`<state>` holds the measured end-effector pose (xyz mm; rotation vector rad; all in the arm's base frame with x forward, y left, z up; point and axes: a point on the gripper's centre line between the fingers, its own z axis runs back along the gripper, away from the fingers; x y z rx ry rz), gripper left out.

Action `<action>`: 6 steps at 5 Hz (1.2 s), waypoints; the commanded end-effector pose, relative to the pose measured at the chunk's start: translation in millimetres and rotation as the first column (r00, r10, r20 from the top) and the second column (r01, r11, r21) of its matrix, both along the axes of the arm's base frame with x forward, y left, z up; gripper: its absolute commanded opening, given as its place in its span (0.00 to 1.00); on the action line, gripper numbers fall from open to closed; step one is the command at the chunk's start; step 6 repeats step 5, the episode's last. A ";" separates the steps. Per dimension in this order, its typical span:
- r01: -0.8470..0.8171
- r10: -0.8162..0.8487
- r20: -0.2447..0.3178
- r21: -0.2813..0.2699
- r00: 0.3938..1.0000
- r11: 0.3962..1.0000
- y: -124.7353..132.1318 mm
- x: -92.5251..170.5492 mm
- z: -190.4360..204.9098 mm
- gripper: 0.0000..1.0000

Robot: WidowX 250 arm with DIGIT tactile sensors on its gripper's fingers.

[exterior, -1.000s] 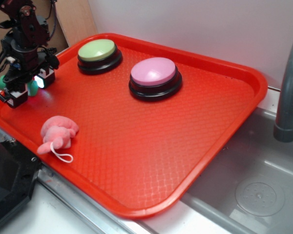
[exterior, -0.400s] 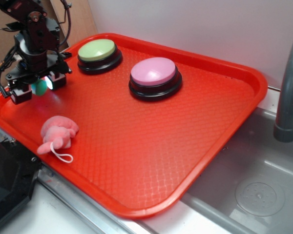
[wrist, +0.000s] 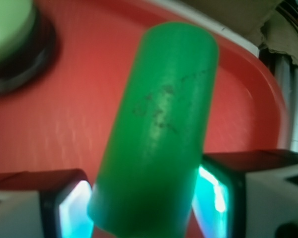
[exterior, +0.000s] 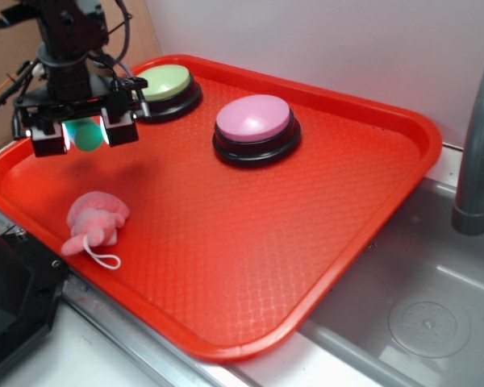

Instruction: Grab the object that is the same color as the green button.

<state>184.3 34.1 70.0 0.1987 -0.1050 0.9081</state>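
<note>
The object, a small green cylinder (exterior: 85, 134), hangs above the left part of the red tray (exterior: 250, 242), and my gripper (exterior: 85, 135) is shut on it. In the wrist view the green cylinder (wrist: 161, 124) fills the middle of the frame, pinched at its near end between my two fingers (wrist: 223, 196). The green button (exterior: 161, 82), pale green dome on a black base, stands just right of and behind the gripper; a slice of the green button (wrist: 7, 27) also shows at the wrist view's top left.
A pink-topped button (exterior: 254, 121) stands mid-tray. A pink fuzzy plush (exterior: 97, 222) with a cord loop lies near the tray's front left edge. A sink basin (exterior: 427, 314) and a grey faucet pipe (exterior: 480, 145) are on the right.
My gripper has risen from the tray's left edge and moved right toward the green button, carrying the green cylinder with it.
</note>
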 end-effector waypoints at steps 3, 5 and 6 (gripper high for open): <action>0.820 -0.815 0.163 -0.269 0.555 0.505 -38.8 -15.5 107.8 0.00; 0.859 -0.841 0.199 -0.231 0.502 0.458 -37.8 -19.7 121.5 0.00; 0.859 -0.841 0.199 -0.231 0.502 0.458 -37.8 -19.7 121.5 0.00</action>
